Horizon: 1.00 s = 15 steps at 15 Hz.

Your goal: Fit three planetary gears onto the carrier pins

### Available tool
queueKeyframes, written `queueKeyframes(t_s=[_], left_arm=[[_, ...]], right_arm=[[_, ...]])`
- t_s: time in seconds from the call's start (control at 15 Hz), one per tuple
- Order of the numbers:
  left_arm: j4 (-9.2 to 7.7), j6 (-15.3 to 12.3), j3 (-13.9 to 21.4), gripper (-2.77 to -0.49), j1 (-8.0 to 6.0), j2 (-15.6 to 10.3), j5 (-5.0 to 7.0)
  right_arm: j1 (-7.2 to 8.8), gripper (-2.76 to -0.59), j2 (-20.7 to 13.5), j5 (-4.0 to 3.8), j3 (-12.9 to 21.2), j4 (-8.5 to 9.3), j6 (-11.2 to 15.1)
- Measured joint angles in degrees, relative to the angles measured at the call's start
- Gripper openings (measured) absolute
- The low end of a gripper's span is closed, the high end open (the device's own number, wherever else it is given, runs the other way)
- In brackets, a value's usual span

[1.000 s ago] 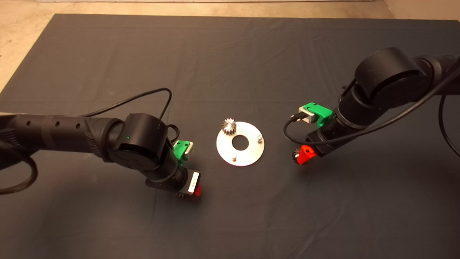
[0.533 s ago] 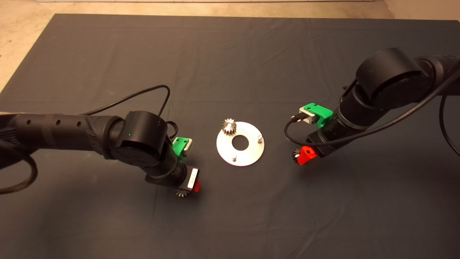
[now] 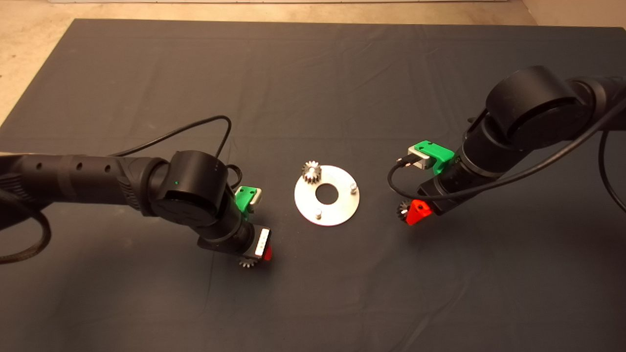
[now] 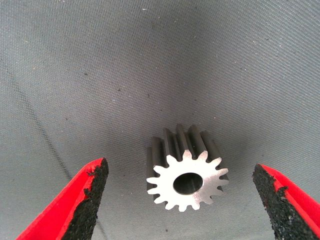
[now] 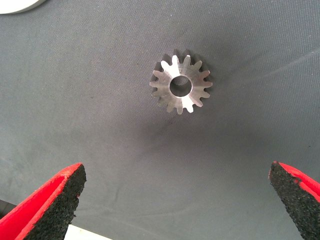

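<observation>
- Now, the mat is lying dark and creased under everything.
- The left gripper is hanging low over the mat left of and nearer than the disc, fingers spread wide, with the near gear standing between them, touching neither pad.
- The right gripper is hovering over the mat to the right of the disc, fingers likewise released, with the right gear sitting on the mat ahead of them, untouched.
- The disc is lying flat mid-mat between the two arms.
- The seated gear is sitting on the disc's far-left pin.
- The right pin and near pin are standing bare.
</observation>
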Motion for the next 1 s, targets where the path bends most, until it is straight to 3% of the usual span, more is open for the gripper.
queueKeyframes(t_s=[0.87, 1.0], left_arm=[[0.0, -0.1, -0.1, -1.22, 0.78, 0.1, 0.0], [0.01, -0.1, -0.3, -1.32, 0.91, 0.1, 0.02]], right_arm=[[0.0, -0.62, 0.0, -0.01, 0.0, 0.0, 0.0], [0.0, -0.62, 0.0, 0.0, 0.0, 0.0, 0.0]])
